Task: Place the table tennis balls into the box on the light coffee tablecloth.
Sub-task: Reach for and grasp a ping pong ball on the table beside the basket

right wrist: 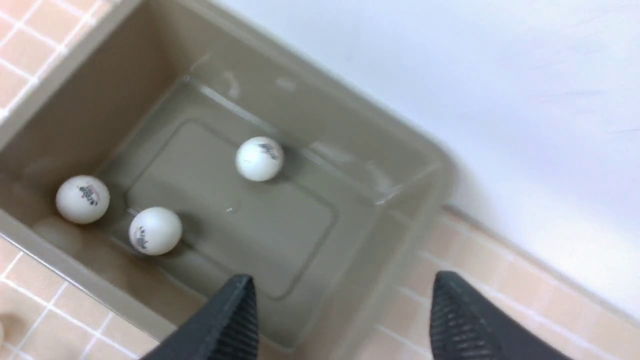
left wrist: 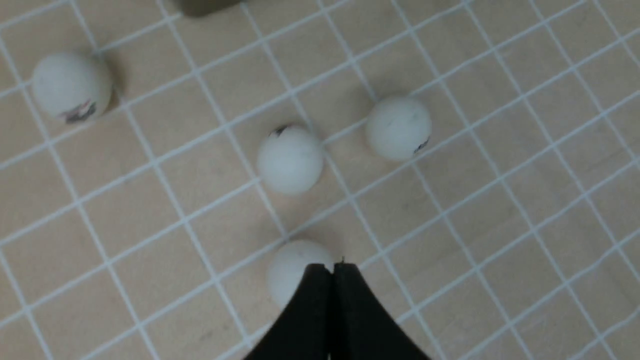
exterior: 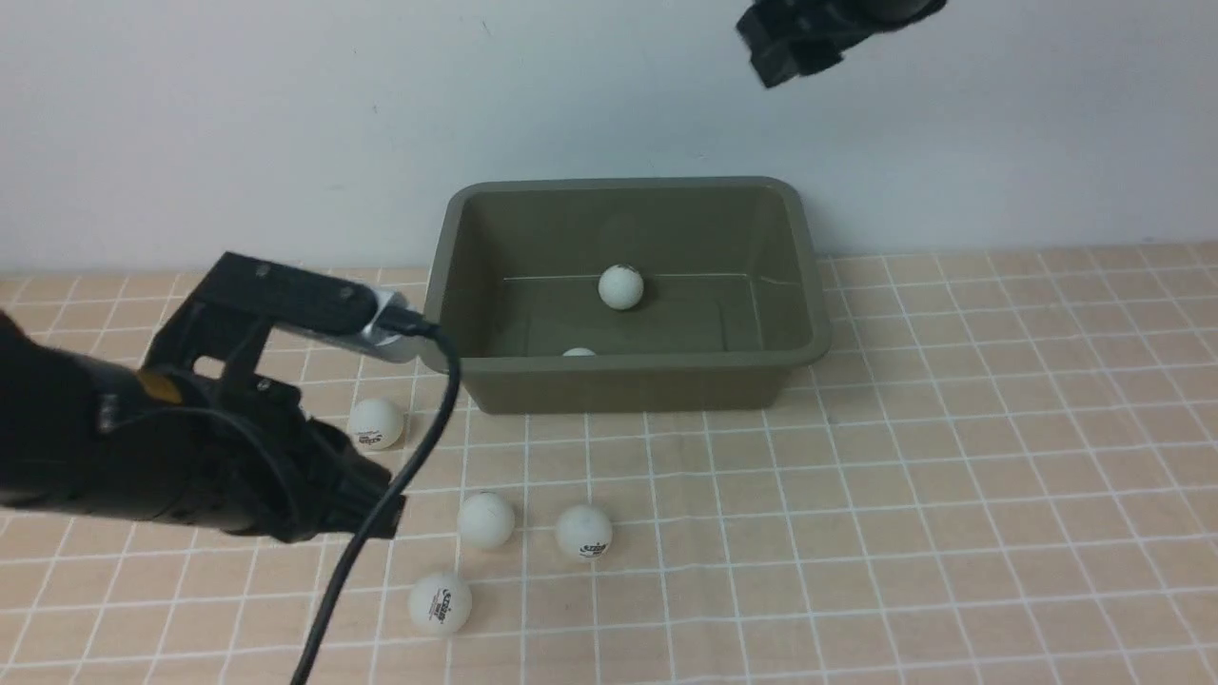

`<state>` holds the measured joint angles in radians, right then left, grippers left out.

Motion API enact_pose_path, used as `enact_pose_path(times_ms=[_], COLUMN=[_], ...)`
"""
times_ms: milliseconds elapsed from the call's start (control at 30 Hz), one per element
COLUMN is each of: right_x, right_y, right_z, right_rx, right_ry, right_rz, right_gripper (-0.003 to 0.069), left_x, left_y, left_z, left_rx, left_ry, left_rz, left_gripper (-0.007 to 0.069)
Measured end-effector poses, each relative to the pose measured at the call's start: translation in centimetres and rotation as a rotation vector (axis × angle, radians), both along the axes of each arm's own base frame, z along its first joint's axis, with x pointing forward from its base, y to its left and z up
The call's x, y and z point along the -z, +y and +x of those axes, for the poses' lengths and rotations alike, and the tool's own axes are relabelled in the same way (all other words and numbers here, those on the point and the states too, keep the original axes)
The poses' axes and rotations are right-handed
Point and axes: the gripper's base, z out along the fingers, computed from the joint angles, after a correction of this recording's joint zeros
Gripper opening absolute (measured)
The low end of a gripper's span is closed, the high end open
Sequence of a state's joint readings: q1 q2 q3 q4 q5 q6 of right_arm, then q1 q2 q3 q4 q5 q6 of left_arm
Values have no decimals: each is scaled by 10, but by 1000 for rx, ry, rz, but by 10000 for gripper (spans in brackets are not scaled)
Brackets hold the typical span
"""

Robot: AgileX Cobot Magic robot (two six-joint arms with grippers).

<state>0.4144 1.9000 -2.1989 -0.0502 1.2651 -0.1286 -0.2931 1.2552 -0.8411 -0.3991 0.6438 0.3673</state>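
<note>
Table tennis balls (exterior: pixel 582 532) dot the tablecloth (exterior: pixel 952 476) below a white wall (exterior: pixel 238 114); left tool (left wrist: pixel 332 267) pressed together, right tool (right wrist: pixel 342 277) spread.

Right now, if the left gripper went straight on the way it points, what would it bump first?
Probably the table tennis ball peeking beside the shut left gripper; depth is unclear, so maybe the tablecloth.

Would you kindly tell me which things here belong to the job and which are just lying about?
Belong: table tennis balls, box, light coffee tablecloth.
Just there: black cable, white wall.
</note>
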Motion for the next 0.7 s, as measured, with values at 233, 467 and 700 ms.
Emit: enact_pose_path(times_ms=[233,467,700], right_x=[-57,-30,7], right_y=[-70,-117,-130], right_z=[-69,-117,-163], right_rx=[123,235,246], right_ry=[-116,-10,87], right_rz=[-5,-49,-79], right_gripper=[67,-15,-17], left_x=[-25,-28,-7], left_y=[-10,-1,-5], left_z=[51,83,99], left_rx=[-100,-264,-279], left_ry=[6,21,39], left_rz=[154,308,325], left_gripper=[-69,-61,32])
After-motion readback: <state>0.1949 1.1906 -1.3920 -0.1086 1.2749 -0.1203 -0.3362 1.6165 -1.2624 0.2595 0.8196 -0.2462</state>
